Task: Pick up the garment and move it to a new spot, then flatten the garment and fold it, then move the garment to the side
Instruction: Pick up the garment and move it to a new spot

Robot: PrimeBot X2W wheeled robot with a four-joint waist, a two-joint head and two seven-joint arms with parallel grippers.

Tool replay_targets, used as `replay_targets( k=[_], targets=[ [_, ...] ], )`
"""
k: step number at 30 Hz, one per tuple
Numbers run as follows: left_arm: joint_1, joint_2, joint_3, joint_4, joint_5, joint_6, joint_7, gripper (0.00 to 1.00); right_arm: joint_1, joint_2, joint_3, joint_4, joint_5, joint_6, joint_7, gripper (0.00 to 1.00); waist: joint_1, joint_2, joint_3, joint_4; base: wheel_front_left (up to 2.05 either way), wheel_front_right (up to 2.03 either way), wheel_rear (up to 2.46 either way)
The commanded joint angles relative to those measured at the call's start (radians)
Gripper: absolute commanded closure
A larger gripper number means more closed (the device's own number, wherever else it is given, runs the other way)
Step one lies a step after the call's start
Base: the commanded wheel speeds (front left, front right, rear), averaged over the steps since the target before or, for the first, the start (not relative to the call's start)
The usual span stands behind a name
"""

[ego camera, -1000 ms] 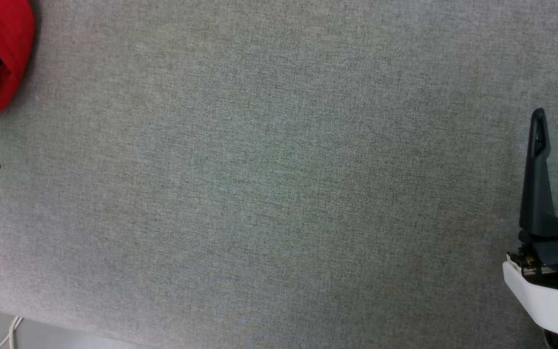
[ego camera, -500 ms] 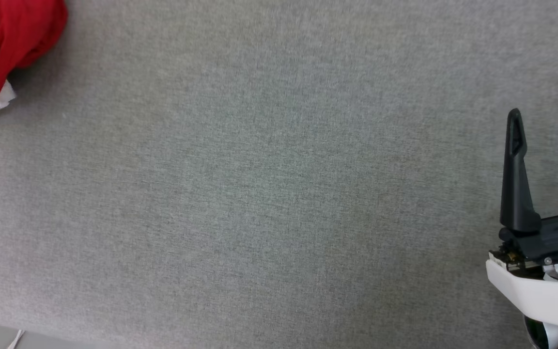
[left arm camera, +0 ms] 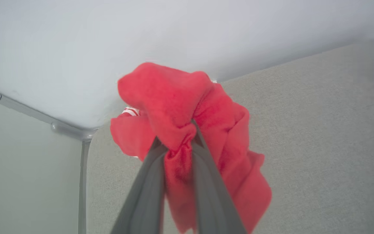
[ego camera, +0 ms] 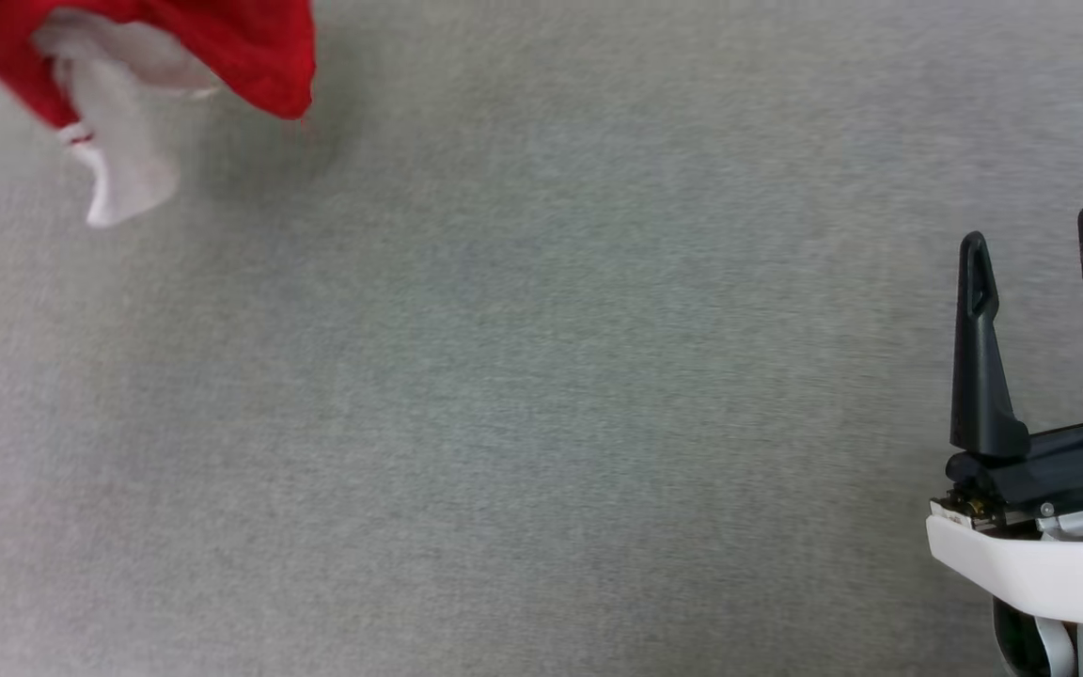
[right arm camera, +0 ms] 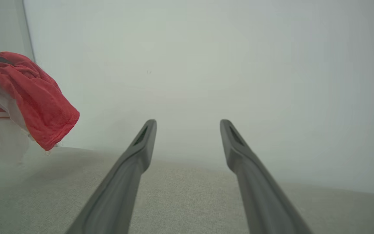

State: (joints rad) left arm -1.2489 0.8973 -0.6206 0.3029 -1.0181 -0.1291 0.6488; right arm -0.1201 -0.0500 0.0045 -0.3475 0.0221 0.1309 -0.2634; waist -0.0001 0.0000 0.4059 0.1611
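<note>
Grey woven cloth [ego camera: 541,395] covers the whole work surface, bare across its middle; behind it, in the wrist views, stands a pale plain wall [right arm camera: 206,65]. Next in bulk is the garment [ego camera: 222,42], bunched and hanging clear of the cloth at eleven o'clock of the head view, with a shadow beneath it; the left gripper [left arm camera: 176,135] has its two fingers pinched narrowly on a thick red wad of it, and the rest droops around and below them. At four o'clock the right gripper [ego camera: 1033,228] sits with jaws spread wide and nothing between them, well apart from the shirt. Smallest, a white sleeve [ego camera: 123,179] dangles lowest.

Risks, as I judge them: the pinch takes a rumpled fold, not a hem, so the jersey may slide out during the carry; the dangling sleeve could drag on the cloth and tuck under at set-down, making flattening harder; a bunched drop would leave the layers twisted, and the right fingers might then grab two at once.
</note>
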Motion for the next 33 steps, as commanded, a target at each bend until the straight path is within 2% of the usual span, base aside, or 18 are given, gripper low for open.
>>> replay_targets(
  k=[1,4,10,16,23,33],
  targets=[
    [-0.034,-0.015,-0.019,-0.035,0.001,0.000,0.008,1.00,0.007,0.000,-0.001,0.006,0.014,0.000,-0.002,0.00,0.0001,0.0000,-0.040,-0.045,0.00,0.00,0.00],
    [-0.085,-0.033,-0.056,-0.090,0.008,0.000,0.023,1.00,0.008,0.000,-0.003,0.013,0.034,0.000,-0.002,0.00,0.0001,0.0000,-0.061,-0.084,0.00,0.00,0.00],
    [-0.166,-0.102,-0.138,-0.166,0.012,0.000,0.040,1.00,0.011,0.000,-0.012,0.024,0.072,0.000,-0.002,0.00,0.0001,0.0000,-0.088,-0.164,0.00,0.00,0.00],
    [-0.180,-0.173,-0.210,-0.202,-0.005,0.000,0.017,1.00,-0.001,0.000,-0.018,0.030,0.101,0.000,-0.002,0.00,0.0001,0.0000,-0.087,-0.248,0.00,0.00,0.00],
    [-0.095,-0.235,-0.335,-0.230,0.003,0.000,-0.043,1.00,-0.003,0.000,-0.029,0.038,0.119,0.000,-0.002,0.00,0.0001,0.0000,-0.068,-0.307,0.00,0.00,0.00],
    [0.151,-0.379,-0.575,-0.129,-0.014,0.000,-0.167,1.00,-0.014,0.000,-0.030,0.052,0.118,0.000,-0.002,0.00,0.0001,0.0000,-0.042,-0.316,0.00,0.00,0.00]
  ],
)
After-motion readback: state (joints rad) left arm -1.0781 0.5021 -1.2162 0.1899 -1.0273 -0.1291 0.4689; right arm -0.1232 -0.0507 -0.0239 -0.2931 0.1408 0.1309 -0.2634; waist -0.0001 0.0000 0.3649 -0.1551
